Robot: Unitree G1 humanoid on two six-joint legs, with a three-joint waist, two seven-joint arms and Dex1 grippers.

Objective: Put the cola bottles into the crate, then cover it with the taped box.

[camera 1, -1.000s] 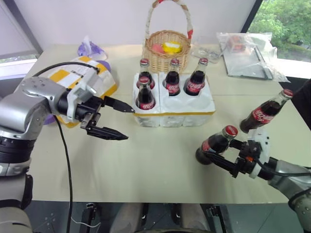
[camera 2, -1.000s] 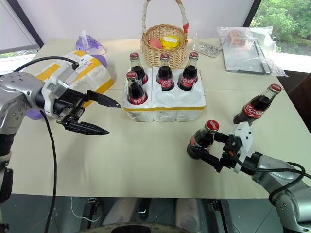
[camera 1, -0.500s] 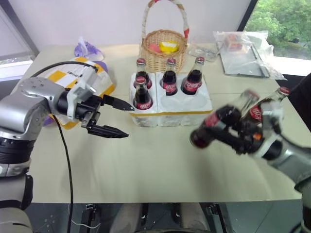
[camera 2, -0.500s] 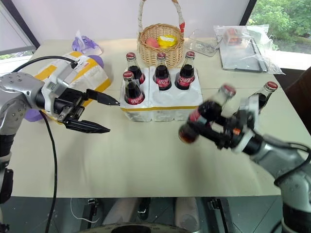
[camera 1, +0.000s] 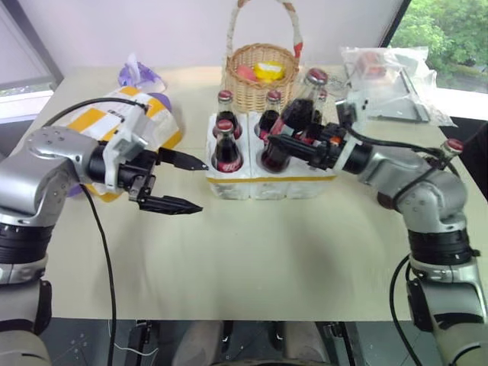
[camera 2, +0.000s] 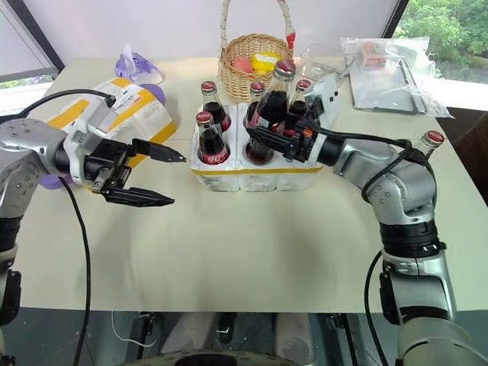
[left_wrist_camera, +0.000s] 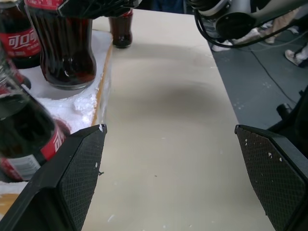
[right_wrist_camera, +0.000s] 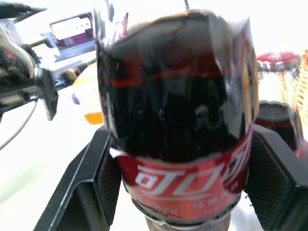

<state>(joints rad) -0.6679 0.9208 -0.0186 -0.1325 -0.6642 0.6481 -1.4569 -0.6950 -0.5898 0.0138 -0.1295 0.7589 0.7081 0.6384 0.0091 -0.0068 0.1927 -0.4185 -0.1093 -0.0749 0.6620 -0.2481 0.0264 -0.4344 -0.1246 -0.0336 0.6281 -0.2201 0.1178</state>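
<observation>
The loading step is in hand: the right gripper (camera 2: 284,143) is clamped around the body of a cola bottle (camera 2: 268,122) and carries it, tilted with its cap leaning away from the robot, over the front middle of the crate (camera 2: 259,171). Four other bottles stand in the crate's wells, three along the back row and one (camera 2: 210,142) at the front left; a sixth bottle (camera 2: 424,145) waits on the table (camera 2: 252,244) to the right, partly hidden behind the right arm. The next move calls for righting the held bottle and lowering it squarely into a free front well, probably the middle one, though the gripper hides the well itself.

The right arm reaches across from the right, forearm roughly level. The left gripper (camera 1: 177,183) hangs just left of the crate, fingers spread wide and empty, pointing towards it. The taped box (camera 1: 126,122) lies behind the left arm, untouched.
</observation>
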